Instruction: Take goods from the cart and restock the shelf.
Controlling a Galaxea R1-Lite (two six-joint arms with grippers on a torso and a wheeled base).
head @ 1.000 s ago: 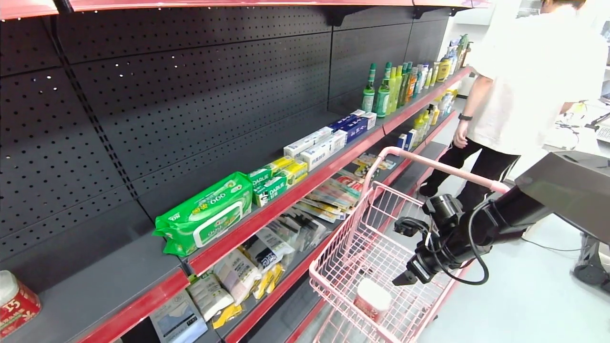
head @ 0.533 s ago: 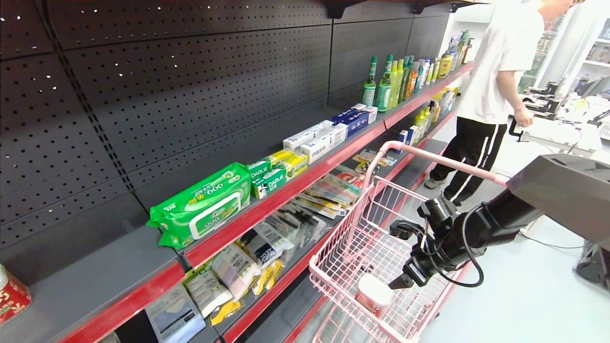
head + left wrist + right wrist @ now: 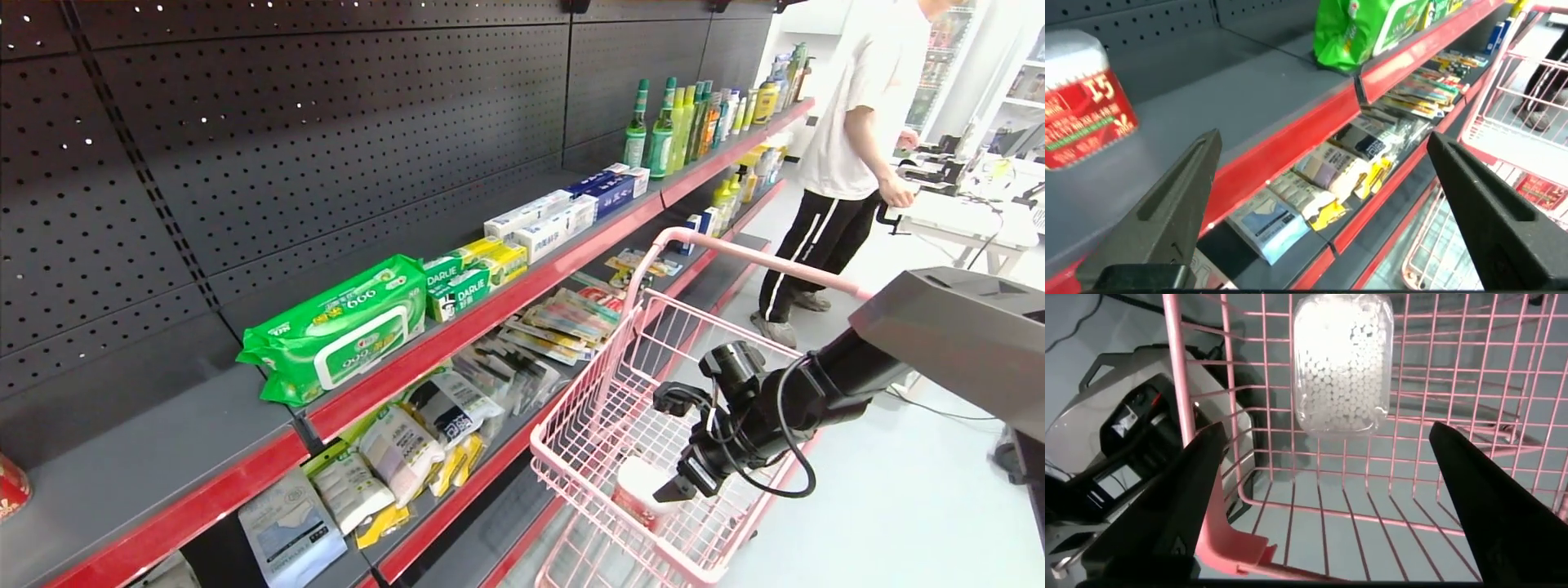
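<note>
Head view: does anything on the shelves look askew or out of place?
The green pack looks slightly skewed to the red front of the shelf, with one corner at the very edge. The boxes beside it sit in line.

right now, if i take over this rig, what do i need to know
Left gripper: open, empty, facing the bare grey stretch of the shelf.
Right gripper: open, empty, down inside the pink cart, just above the cart jar; I cannot tell if it touches it.
Done: one red-labelled jar stands on the shelf.
Left: close on the cart jar, lift it out and set it on the shelf, probably beside the other one.
</note>
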